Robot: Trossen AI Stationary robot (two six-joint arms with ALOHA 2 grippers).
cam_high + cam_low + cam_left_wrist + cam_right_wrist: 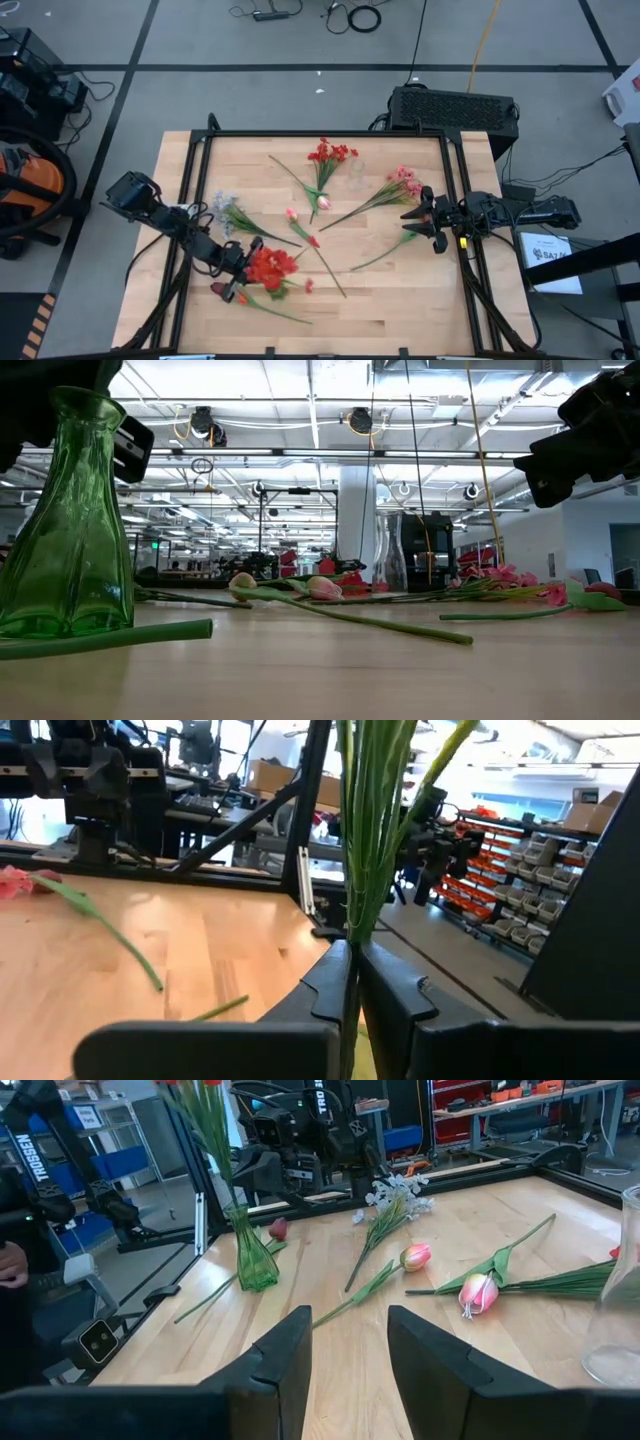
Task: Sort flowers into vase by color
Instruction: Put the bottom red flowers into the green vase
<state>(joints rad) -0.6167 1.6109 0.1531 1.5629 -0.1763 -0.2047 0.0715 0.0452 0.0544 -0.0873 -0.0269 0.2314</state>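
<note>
A green glass vase (256, 1252) stands near the table's near left corner, also large in the low view (68, 520). A bunch of red flowers (268, 266) stands in it, and my left gripper (236, 274) is shut on its stalks. My right gripper (418, 222) is open and empty at the right side, its fingers (283, 1350) apart above bare wood. Loose on the table lie a red cluster (330, 153), pink blooms (403, 182), pink tulip buds (322, 202), a bluish-white sprig (225, 203) and a bare green stem (272, 310). A clear vase (356, 170) stands far centre. My left gripper pinches several thin green stalks (352, 920) of the red bunch between its two fingers. The fingers come about level from the table's left and lie across the stalks. The stalks stand nearly upright, their lower ends in the green vase's mouth (237, 1212) and the blossoms above.
A black frame rail (330, 134) runs around the table. The clear vase also shows close to my right gripper's side (618, 1300). Bare wood lies along the near edge (400, 320). A thick green stem (110, 635) lies beside the green vase.
</note>
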